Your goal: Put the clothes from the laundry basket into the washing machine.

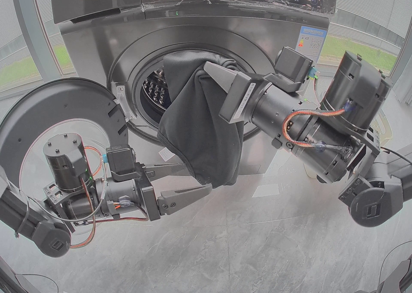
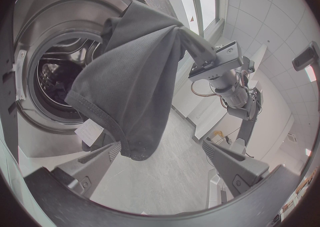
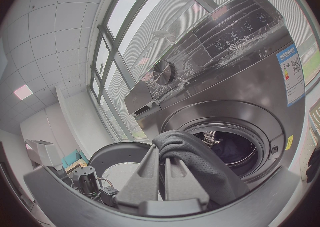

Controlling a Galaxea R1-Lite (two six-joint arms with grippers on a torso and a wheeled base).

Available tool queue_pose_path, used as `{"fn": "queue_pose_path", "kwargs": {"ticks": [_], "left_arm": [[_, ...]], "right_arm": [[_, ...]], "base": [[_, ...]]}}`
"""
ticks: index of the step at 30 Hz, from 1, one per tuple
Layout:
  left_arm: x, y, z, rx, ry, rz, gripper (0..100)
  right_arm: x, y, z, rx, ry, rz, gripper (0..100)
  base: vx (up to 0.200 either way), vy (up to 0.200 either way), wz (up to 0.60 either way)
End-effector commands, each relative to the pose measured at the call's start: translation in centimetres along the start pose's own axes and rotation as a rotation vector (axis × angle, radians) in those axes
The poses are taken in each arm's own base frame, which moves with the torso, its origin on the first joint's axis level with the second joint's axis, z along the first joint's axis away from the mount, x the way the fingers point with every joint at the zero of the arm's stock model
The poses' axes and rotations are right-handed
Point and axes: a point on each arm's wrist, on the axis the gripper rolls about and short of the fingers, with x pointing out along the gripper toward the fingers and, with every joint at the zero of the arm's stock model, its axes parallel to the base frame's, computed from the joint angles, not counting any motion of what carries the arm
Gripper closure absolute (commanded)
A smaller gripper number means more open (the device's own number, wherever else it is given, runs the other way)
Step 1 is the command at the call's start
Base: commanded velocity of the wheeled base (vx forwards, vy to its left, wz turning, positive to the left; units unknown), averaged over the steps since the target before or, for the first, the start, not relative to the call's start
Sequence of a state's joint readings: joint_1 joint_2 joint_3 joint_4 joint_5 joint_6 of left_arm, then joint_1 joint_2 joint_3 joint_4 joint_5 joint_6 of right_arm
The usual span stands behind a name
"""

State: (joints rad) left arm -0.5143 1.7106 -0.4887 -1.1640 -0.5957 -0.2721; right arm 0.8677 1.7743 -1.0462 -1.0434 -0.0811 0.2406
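A dark grey garment [image 1: 195, 117] hangs in front of the washing machine's [image 1: 107, 27] open round drum opening [image 1: 154, 92]. My right gripper [image 1: 214, 72] is shut on the garment's top edge, right at the opening; the same pinch shows in the right wrist view, with fingers [image 3: 176, 179] closed on the garment [image 3: 196, 161]. My left gripper [image 1: 189, 180] is open, low at the garment's bottom hem, with one finger [image 2: 90, 164] touching the hem of the garment [image 2: 133, 81]. More dark clothes lie inside the drum [image 3: 233, 146].
The machine's round door [image 1: 51, 117] is swung open on the left, behind my left arm. Grey tiled floor [image 1: 240, 238] spreads in front of the machine. A window [image 3: 133, 21] runs behind the machine.
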Motion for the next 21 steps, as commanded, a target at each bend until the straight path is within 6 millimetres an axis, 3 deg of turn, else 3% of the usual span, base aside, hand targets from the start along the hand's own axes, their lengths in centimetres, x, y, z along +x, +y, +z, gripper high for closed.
{"fn": "queue_pose_path", "kwargs": {"ticks": [1,11,21], "left_arm": [[1.4,1.3,-1.6,-0.05,0.024,0.01,0],[2.6,2.3,-2.6,-0.056,0.032,0.014,0],[3.9,2.9,-1.9,-0.018,-0.025,-0.007,0]], "right_arm": [[0.1,0.0,-0.2,0.001,0.001,0.002,100],[0.1,0.2,-0.1,0.003,-0.002,0.007,100],[0.3,0.2,-0.6,0.001,0.006,0.008,100]], "base": [[0.0,0.0,0.0],[0.0,0.0,0.0],[0.0,0.0,0.0]]}}
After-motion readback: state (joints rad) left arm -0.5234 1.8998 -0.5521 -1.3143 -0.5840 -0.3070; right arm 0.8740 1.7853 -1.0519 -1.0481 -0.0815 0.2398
